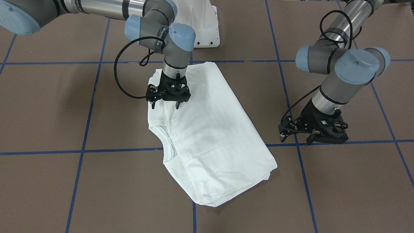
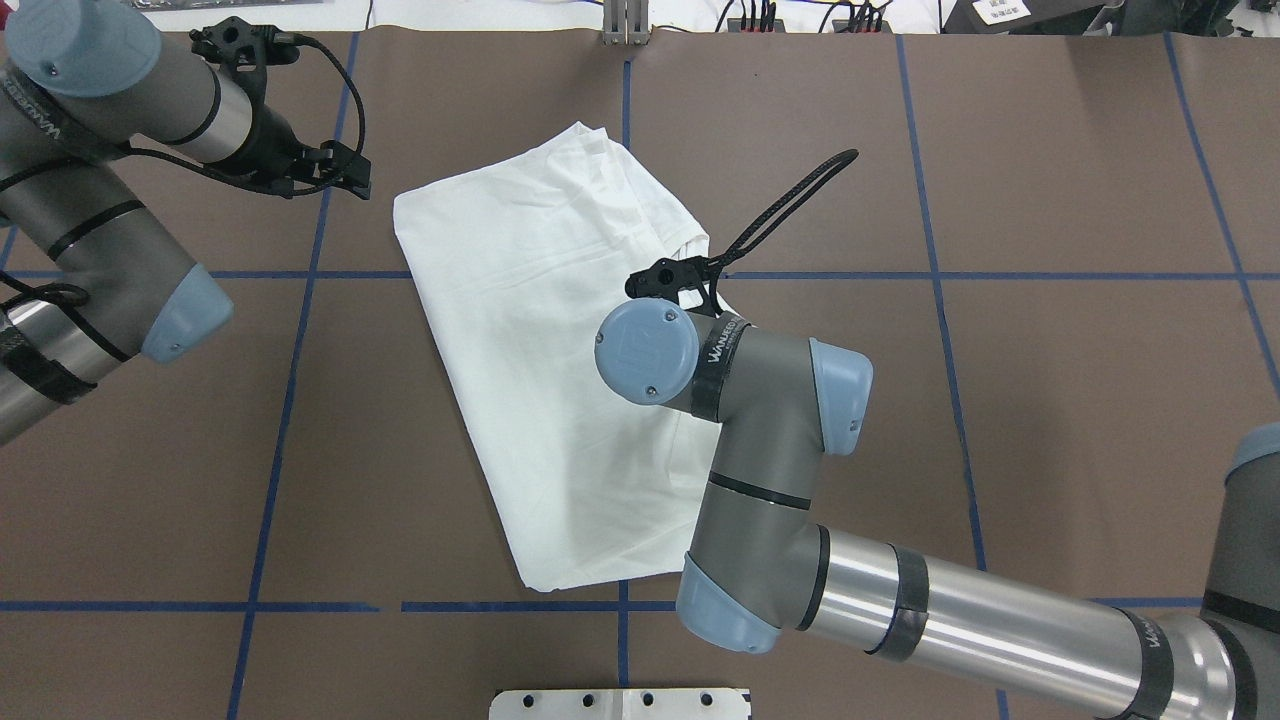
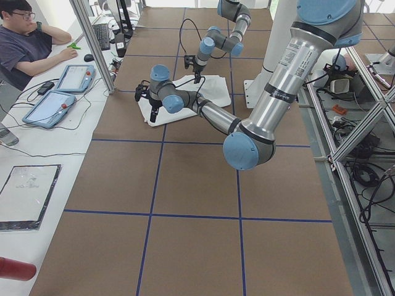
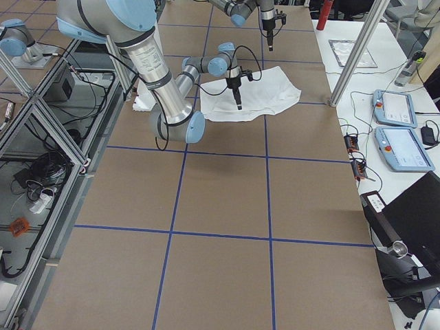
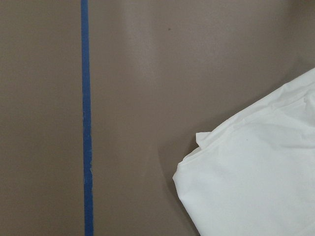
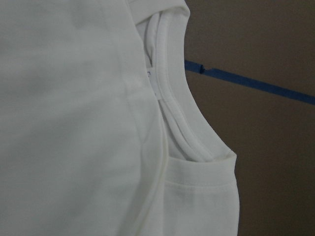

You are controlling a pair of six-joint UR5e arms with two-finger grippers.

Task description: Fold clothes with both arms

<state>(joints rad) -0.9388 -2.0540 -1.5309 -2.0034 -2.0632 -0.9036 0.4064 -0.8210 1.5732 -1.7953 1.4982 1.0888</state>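
T-shirt (image 1: 213,136) folded flat on table (image 1: 48,106). Right pincer (image 1: 165,106) wide at collar (image 1: 168,144) side, contact unclear. Left pincer (image 1: 295,140) wide, off cloth.

Lighting: bright, even, from overhead. Shadows: soft, short; grey patch under right arm (image 2: 760,470) on T-shirt (image 2: 520,330). Glare: faint sheen on table cover (image 5: 162,59), left wrist view. Focus: right wrist view dim, soft; exterior views sharp, side views slanted at edges.

left gripper (image 1: 295,140): fingers apart, pointing down | right gripper (image 1: 165,106): fingers apart, pointing down
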